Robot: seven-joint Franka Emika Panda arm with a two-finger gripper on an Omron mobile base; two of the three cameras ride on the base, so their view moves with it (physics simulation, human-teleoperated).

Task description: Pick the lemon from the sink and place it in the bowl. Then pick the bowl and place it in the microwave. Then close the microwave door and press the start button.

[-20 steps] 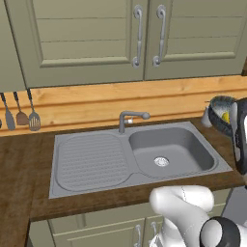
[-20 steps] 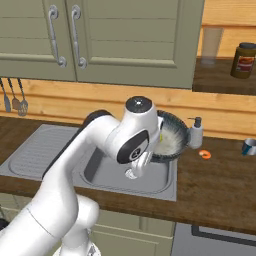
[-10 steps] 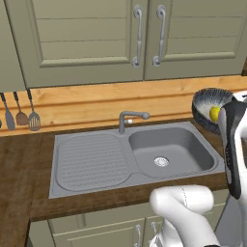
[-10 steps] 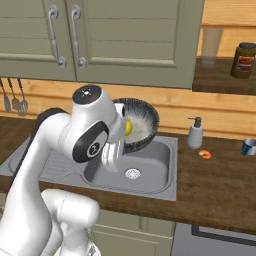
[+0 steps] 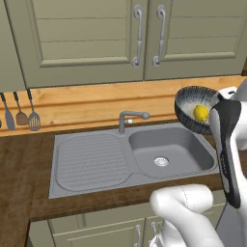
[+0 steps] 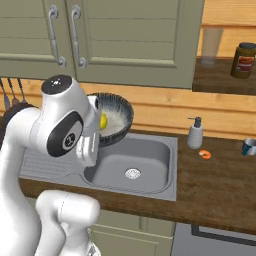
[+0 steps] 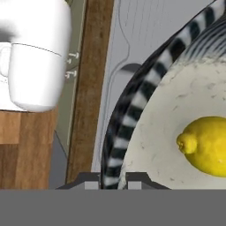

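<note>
- Behind the grey metal sink (image 5: 91, 164) we see pale green panelled cabinet doors (image 5: 87, 38) with silver handles, and a light wooden backsplash where three metal utensils (image 5: 21, 116) hang at the left.
- In the right base view, a white soap dispenser (image 6: 195, 134) stands on the dark wooden counter (image 6: 220, 175) just right of the basin, with a small orange object (image 6: 204, 154) beside it.
- A brown jar (image 6: 243, 60) sits on a wooden shelf above that counter.
- We see nothing standing between the raised bowl and the cabinets.
- The round dark grey bowl with pale ribbed streaks (image 5: 195, 107) is lifted above the basin's right part, tilted so that its inside faces us.
- The small bright yellow lemon (image 5: 200, 113) lies inside the bowl.
- The white arm bends up and over the sink, its hand beside the bowl.
- In the hand view, the gripper (image 7: 112, 178) is clamped on the bowl's rim, one fingertip on either side.
</note>
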